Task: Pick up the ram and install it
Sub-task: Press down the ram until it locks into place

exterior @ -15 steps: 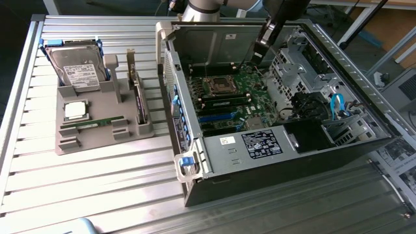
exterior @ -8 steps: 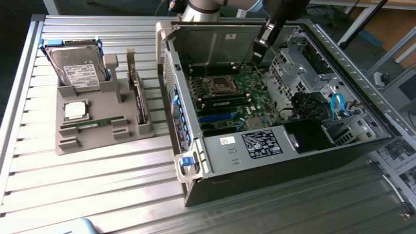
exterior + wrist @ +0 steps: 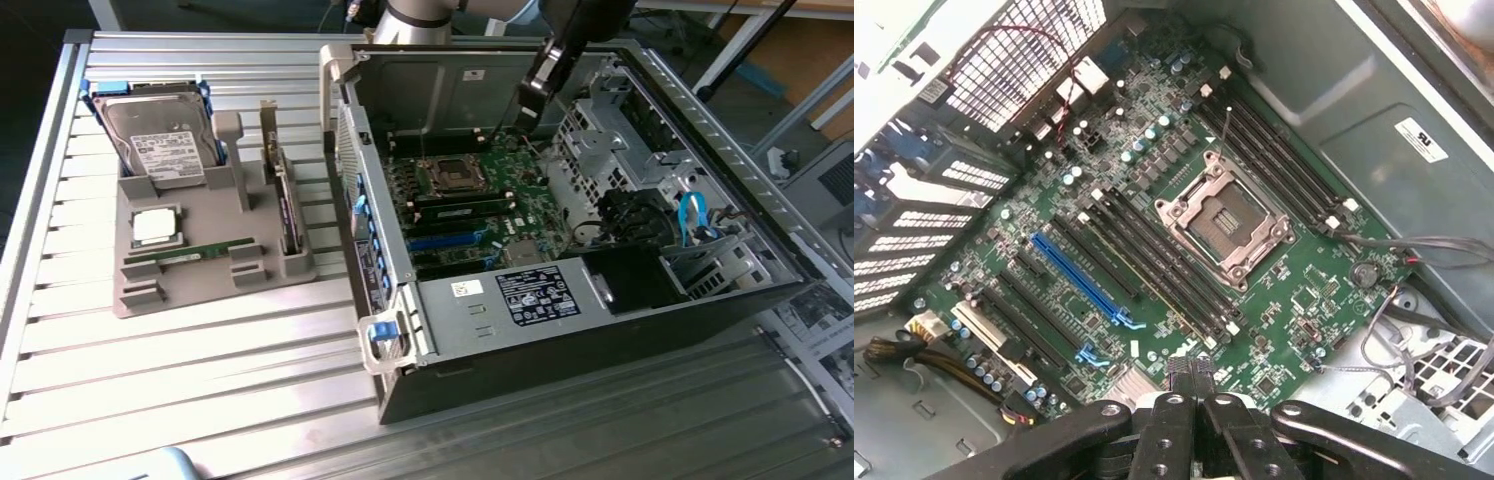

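I am looking down at a metal table with an open computer case (image 3: 587, 330) lying on its side and a grey holder (image 3: 140, 290) at the exterior view's left. The ram (image 3: 200, 252), a thin green stick, stands on its long edge in the holder, just in front of a square silver CPU (image 3: 155, 226) and below a hard drive (image 3: 163, 145). It is well apart from the arm. The gripper (image 3: 534, 100) hangs inside the case above the motherboard (image 3: 514, 255). In the wrist view the gripper (image 3: 1189, 372) has its two black fingers pressed together with nothing between them, so it is closed and empty. Below it are the bare CPU socket (image 3: 1229, 225) and the long black slots (image 3: 1154, 262) that run beside the socket. One slot shows a thin light edge along its length, and I cannot tell whether a stick sits there. As I judge it, the pick is not yet made. Doing it well means opening wide over the holder, taking the stick by its flat faces near the middle, and lifting straight up so it does not catch. For seating, I would keep it square to the slot and press evenly, well clear of the loose cables (image 3: 1414, 250).
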Motion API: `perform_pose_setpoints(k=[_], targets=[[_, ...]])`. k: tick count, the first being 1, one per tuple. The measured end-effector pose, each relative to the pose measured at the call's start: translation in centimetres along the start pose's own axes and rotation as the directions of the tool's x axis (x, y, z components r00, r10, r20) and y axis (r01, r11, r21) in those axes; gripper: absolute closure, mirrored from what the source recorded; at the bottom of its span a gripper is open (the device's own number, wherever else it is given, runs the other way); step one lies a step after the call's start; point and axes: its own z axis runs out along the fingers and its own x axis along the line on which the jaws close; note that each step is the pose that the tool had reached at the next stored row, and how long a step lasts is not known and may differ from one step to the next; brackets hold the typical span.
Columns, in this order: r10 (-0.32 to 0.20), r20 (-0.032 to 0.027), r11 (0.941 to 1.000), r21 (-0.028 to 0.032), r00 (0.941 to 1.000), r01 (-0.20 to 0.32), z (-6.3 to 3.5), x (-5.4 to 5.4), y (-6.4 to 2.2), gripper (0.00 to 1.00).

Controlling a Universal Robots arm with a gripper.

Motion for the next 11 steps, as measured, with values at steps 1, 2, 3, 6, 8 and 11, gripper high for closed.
perform_pose_setpoints(k=[1, 2, 3, 6, 8, 11], targets=[[0.004, 0.0001, 1.0000, 0.0002, 1.0000, -0.004, 0.00, 0.00, 0.00, 0.89], [0.007, 0.0002, 1.0000, 0.0003, 1.0000, -0.007, 0.00, 0.00, 0.00, 0.89], [0.011, 0.0002, 0.9999, 0.0004, 0.9999, -0.011, 0.00, 0.00, 0.00, 0.89], [0.021, 0.0003, 0.9998, 0.0008, 0.9998, -0.021, 0.00, 0.00, 0.00, 0.89], [0.028, 0.0004, 0.9996, 0.0011, 0.9996, -0.028, 0.00, 0.00, 0.01, 0.89], [0.039, 0.0006, 0.9992, 0.0015, 0.9992, -0.039, 0.00, 0.01, 0.01, 0.89]])
